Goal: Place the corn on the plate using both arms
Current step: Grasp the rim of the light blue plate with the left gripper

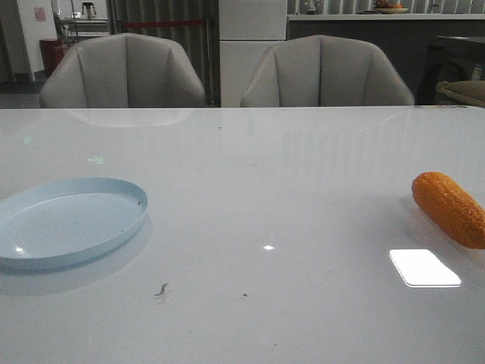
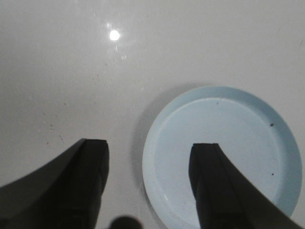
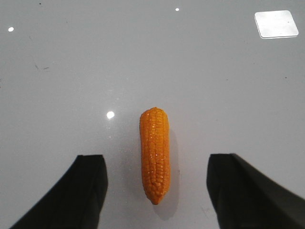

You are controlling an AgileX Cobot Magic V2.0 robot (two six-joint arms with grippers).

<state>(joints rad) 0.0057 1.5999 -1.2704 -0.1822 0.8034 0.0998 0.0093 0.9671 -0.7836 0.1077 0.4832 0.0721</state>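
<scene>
Plate (image 1: 68, 220) sits empty at left on the surface (image 1: 265, 197); left gripper (image 2: 150, 181) part open above it. Corn (image 1: 449, 208) lies far right — right gripper (image 3: 155, 188) released, high above the table. Nothing grasped — task barely begun.

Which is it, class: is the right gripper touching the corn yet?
Apart. The right wrist view shows the corn lying far below the right gripper's open fingers, bare table either side.

The left gripper (image 2: 148, 183) hung with jaws part open. The right gripper (image 3: 156, 191) was spread, fingers (image 3: 88, 191) pointing toward 12 o'clock.
</scene>
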